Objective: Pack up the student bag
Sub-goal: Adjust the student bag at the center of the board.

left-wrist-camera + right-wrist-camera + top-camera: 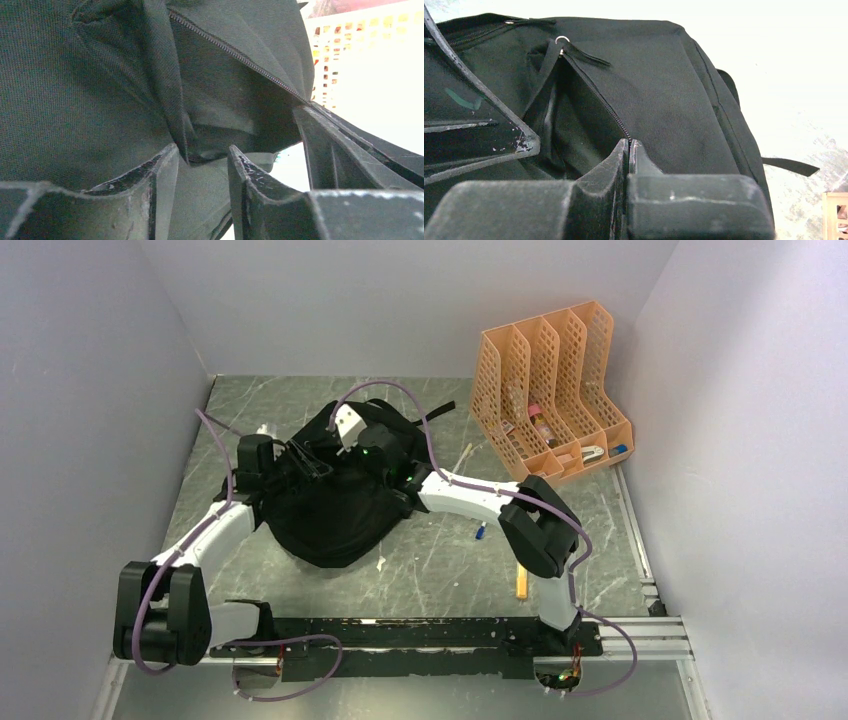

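Note:
The student bag (335, 515) is a floppy black backpack lying in the middle of the table. A zipped pocket on it gapes open, with the zipper (596, 95) and its ring pull (561, 41) showing in the right wrist view. My left gripper (305, 460) sits on the bag's upper left. Its jaws (202, 150) stand narrowly apart, with a fold of bag fabric (185, 135) loose between them. My right gripper (350, 452) is at the bag's top. Its jaws (629, 142) are pressed together on the zipper edge of the opening.
An orange mesh file organiser (550, 390) stands at the back right, with a small bottle (540, 425) and other small items in it. A small blue item (481, 532) and a yellow stick (521, 582) lie on the table right of the bag. Walls close in on left, back and right.

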Controlling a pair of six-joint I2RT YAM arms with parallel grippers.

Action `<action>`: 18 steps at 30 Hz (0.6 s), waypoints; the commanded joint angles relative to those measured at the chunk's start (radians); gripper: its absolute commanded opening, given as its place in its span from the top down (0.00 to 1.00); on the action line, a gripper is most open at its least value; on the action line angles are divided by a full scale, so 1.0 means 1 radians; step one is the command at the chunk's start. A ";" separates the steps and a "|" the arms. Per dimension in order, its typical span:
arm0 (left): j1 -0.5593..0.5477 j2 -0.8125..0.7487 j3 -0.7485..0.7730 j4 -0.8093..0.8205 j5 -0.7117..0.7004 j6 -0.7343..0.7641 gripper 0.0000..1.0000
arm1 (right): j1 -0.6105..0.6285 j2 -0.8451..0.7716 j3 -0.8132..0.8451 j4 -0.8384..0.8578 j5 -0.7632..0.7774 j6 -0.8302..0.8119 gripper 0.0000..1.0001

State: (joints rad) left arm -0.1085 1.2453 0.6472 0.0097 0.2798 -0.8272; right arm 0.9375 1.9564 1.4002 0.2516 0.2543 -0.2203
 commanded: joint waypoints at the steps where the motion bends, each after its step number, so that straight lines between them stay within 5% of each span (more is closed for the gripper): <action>1: -0.003 -0.033 0.033 -0.060 0.019 0.004 0.54 | -0.005 -0.041 -0.006 0.093 0.031 0.017 1.00; 5: -0.003 -0.069 0.019 -0.060 0.017 -0.004 0.62 | -0.006 -0.041 -0.010 0.091 0.033 0.032 1.00; 13: -0.003 -0.076 0.051 0.070 0.117 -0.049 0.94 | -0.005 -0.047 -0.032 0.086 0.044 0.066 1.00; 18: -0.003 -0.049 0.041 0.146 0.115 -0.082 0.95 | -0.006 -0.047 -0.035 0.088 0.057 0.074 1.00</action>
State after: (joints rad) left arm -0.1085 1.1805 0.6678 0.0467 0.3538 -0.8707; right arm 0.9375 1.9549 1.3720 0.2871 0.2718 -0.1642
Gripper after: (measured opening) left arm 0.054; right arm 0.018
